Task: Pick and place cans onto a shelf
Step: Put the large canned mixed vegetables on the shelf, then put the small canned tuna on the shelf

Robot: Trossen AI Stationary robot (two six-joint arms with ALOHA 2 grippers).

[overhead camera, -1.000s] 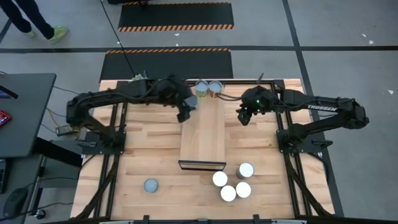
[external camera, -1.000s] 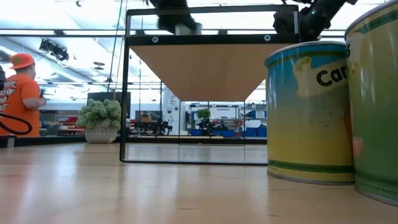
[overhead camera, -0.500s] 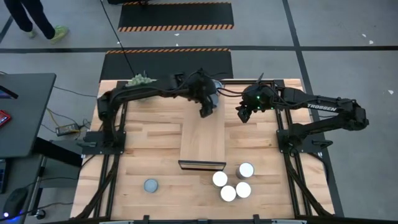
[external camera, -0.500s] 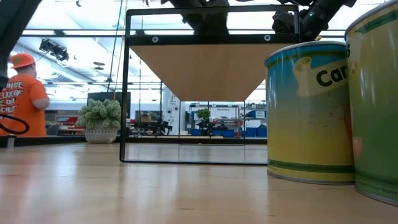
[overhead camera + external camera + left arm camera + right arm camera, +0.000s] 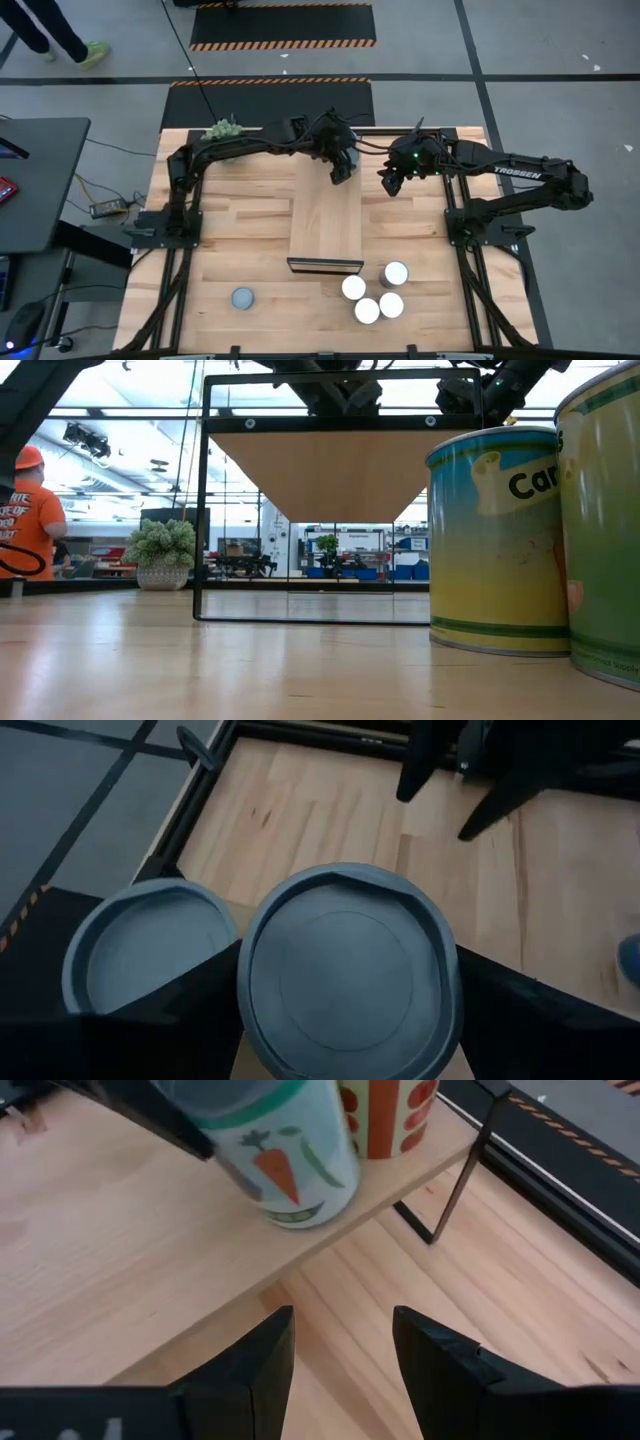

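Cans of this kind look stiff and smooth-walled, probably fairly light, so I judge the curved side wall the place to take hold, with enough squeeze that the label does not slip. From the high view, the left pincer (image 5: 341, 160) sits over the far end of the shelf (image 5: 326, 222), covering the cans there; the right pincer (image 5: 392, 180) hangs just beside the shelf's far right corner, and five cans wait on the tabletop (image 5: 235, 240): a white-topped cluster (image 5: 372, 291) near the shelf's front edge and one blue-grey-topped can (image 5: 243, 298) well apart. The low view adds only labelled tin walls (image 5: 495, 540) up close. The left wrist view shows what the overhead hides: two blue-grey lids, the nearer can (image 5: 348, 982) pinched between that pincer's dark fingers (image 5: 190, 1010). The right wrist view shows its fingers (image 5: 445, 1360) spread and empty, and a carrot-labelled can (image 5: 285, 1155) on the shelf edge.
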